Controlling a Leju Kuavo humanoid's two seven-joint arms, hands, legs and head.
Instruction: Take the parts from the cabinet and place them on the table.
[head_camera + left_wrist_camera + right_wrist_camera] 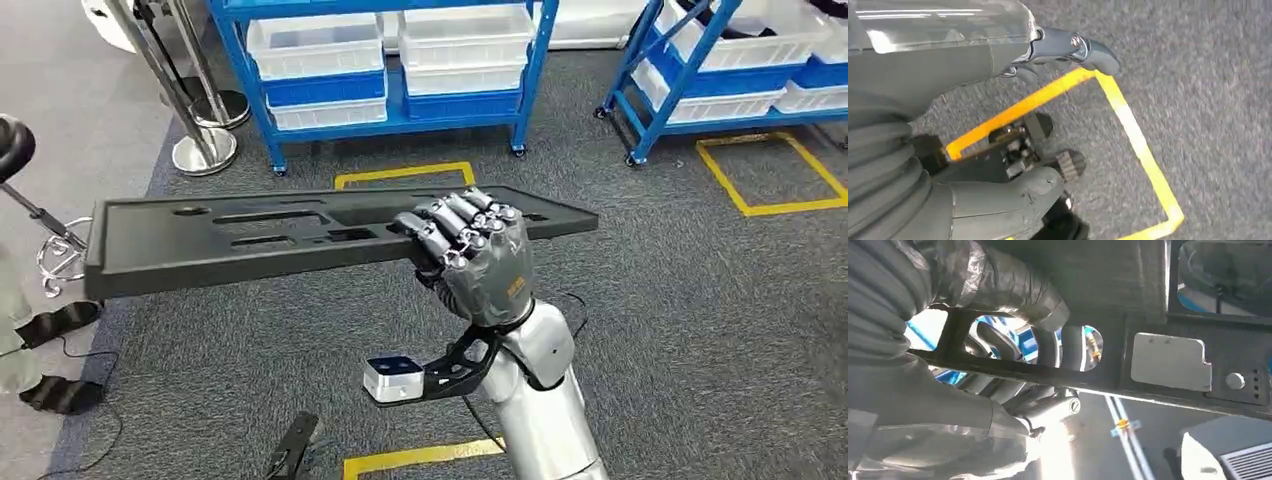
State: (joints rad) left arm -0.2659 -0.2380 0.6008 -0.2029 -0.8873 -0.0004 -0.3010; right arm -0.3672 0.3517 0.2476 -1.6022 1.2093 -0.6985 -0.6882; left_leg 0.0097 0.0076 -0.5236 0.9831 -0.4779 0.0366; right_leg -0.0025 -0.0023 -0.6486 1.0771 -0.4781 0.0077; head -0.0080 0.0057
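Note:
A long black moulded part [250,235] with several cut-outs hangs level in the air in front of me. My right hand [472,258] grips it near its right end, fingers curled over the top edge. From underneath, the right wrist view has the same part [1168,360] with my right hand's fingers [998,342] across its far side, seen through a cut-out. My left hand [973,150] hangs down over the grey carpet with its fingers apart and nothing in them.
Blue racks [390,70] with white bins stand ahead, another blue rack [740,60] at the right. Yellow floor markings [770,175] lie on the grey carpet. Chrome stand bases [205,150] and a black stool [15,150] sit at the left.

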